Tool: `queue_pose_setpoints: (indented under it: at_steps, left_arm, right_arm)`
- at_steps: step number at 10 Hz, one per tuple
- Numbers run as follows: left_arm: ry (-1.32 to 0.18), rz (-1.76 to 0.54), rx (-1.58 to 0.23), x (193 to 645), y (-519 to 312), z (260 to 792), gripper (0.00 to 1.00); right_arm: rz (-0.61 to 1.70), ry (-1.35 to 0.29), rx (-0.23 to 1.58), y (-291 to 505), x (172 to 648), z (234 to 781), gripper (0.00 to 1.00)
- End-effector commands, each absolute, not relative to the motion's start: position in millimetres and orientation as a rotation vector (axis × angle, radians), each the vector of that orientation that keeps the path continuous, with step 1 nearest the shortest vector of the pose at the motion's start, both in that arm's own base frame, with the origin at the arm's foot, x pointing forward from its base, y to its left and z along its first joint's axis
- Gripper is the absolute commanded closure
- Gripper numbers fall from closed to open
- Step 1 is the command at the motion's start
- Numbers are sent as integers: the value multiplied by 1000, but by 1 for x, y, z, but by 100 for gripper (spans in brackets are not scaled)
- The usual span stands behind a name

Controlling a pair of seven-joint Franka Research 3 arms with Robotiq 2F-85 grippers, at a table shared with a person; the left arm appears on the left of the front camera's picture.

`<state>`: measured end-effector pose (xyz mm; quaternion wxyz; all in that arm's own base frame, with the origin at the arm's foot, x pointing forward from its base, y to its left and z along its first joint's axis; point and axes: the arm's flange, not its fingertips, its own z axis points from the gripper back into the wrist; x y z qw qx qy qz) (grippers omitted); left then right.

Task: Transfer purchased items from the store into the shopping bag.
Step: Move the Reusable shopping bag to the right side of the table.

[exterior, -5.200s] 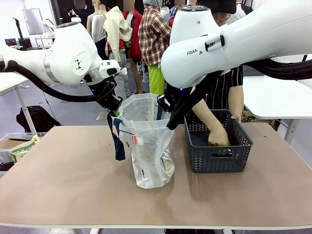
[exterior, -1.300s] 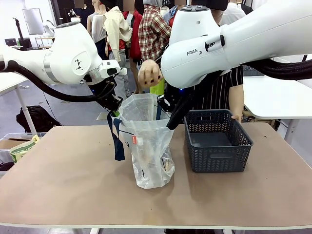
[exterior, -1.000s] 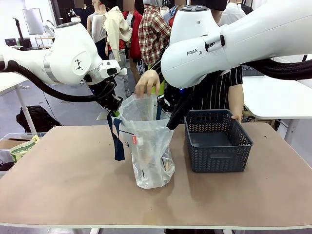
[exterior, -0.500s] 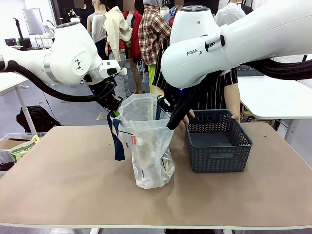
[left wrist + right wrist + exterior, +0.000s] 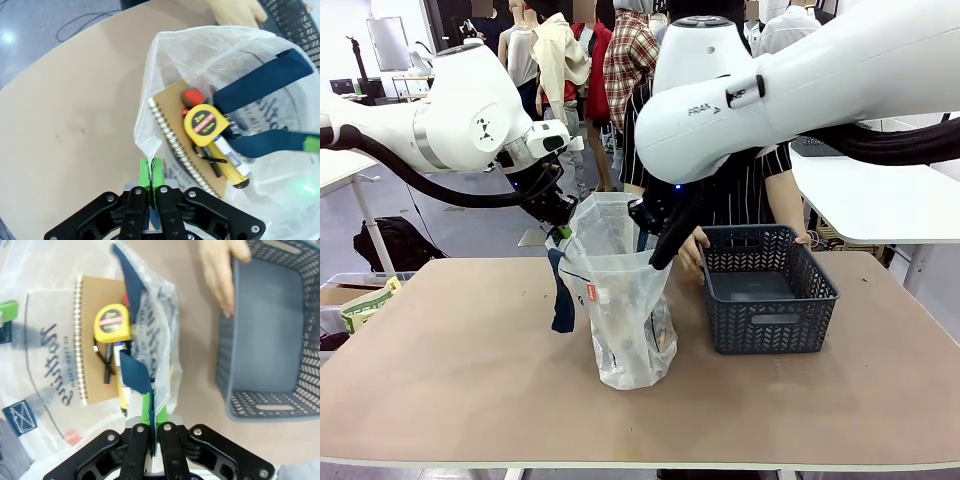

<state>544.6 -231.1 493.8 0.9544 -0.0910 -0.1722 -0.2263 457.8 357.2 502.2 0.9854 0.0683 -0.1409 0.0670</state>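
- Left gripper [image 5: 150,181], green pads pressed together, pinching the rim of the shopping bag [image 5: 150,127].
- Inside: yellow tape measure [image 5: 204,124] atop a spiral notebook [image 5: 172,125], beside a white marker [image 5: 231,158].
- Navy strap handles [image 5: 262,80] crossing the opening.
- Person's hand [image 5: 235,11] at the top edge, near the basket [image 5: 297,22].

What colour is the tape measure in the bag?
Yellow, with a red label; the tape measure shows best in the left wrist view.
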Motion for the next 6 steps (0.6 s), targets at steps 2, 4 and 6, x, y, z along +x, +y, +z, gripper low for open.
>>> queue_pose_setpoints:
  at_steps: [2, 4, 6]
  left_arm:
    - [-347, -462, -342, 535, -229, 498, 100]
    - [-379, -440, -406, 530, -228, 504, 100]
    - [-364, -368, -521, 534, -222, 503, 100]
  right_arm:
    - [179, -233, 156, 379, 471, 502, 100]
    - [180, -224, 158, 384, 477, 503, 100]
    - [203, -214, 179, 387, 477, 502, 100]
